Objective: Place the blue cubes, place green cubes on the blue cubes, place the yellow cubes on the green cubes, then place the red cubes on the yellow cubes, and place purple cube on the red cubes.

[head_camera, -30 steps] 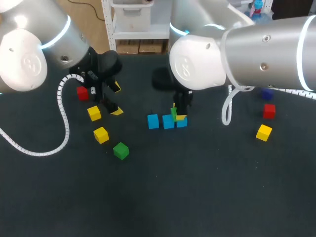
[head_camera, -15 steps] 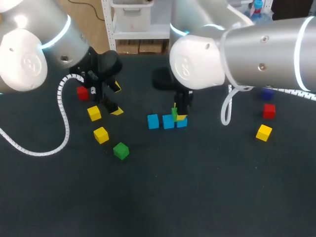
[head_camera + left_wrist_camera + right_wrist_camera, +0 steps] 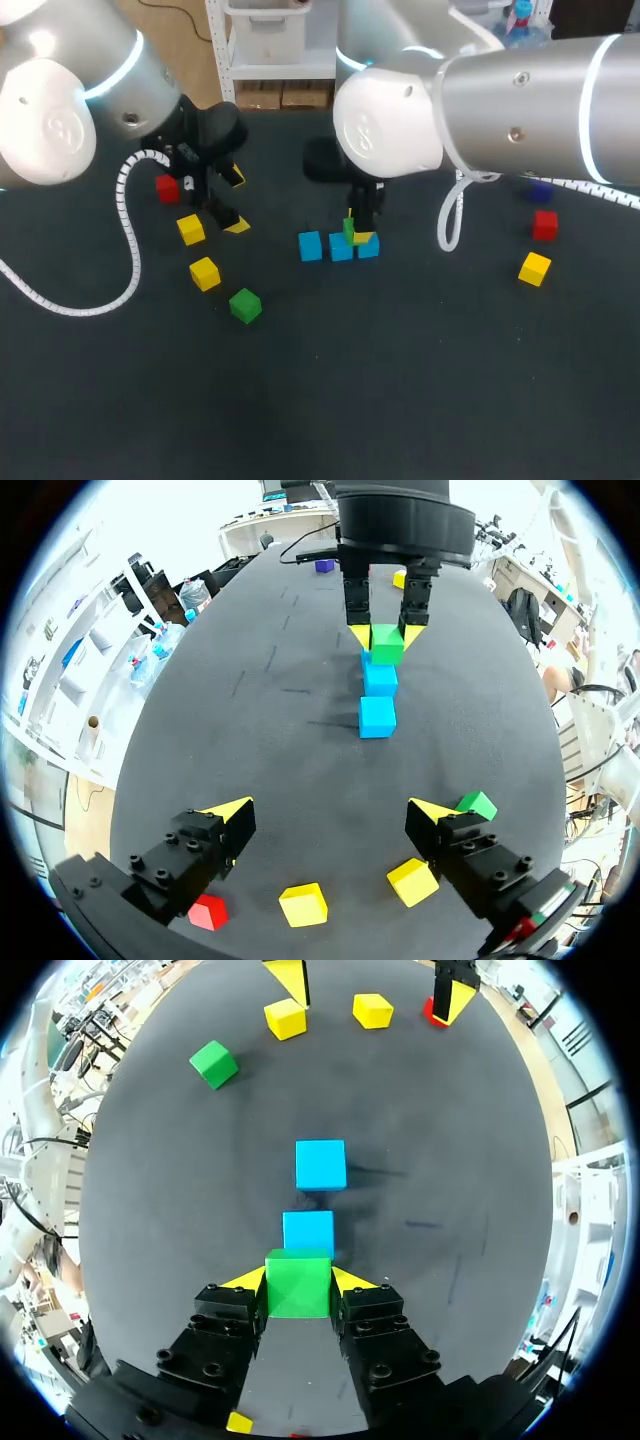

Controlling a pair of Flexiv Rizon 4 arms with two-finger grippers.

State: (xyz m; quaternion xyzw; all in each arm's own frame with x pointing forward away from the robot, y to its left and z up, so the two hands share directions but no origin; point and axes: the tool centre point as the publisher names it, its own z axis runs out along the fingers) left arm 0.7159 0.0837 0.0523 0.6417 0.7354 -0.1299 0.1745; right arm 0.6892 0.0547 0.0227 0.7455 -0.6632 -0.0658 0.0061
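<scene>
Three blue cubes lie in a row at mid-table. My right gripper is shut on a green cube just above the row's right end; in the right wrist view that green cube sits between the yellow tips, with two blue cubes ahead of it. The left wrist view shows the held green cube over the far end of the blue row. My left gripper hangs open over the left side, near a red cube and a yellow cube.
A second yellow cube and a loose green cube lie at front left. At the right lie a red cube, a yellow cube and a dark purple cube.
My right arm has shifted slightly to the left with the green cube held. The left arm and the loose cubes have not moved.
</scene>
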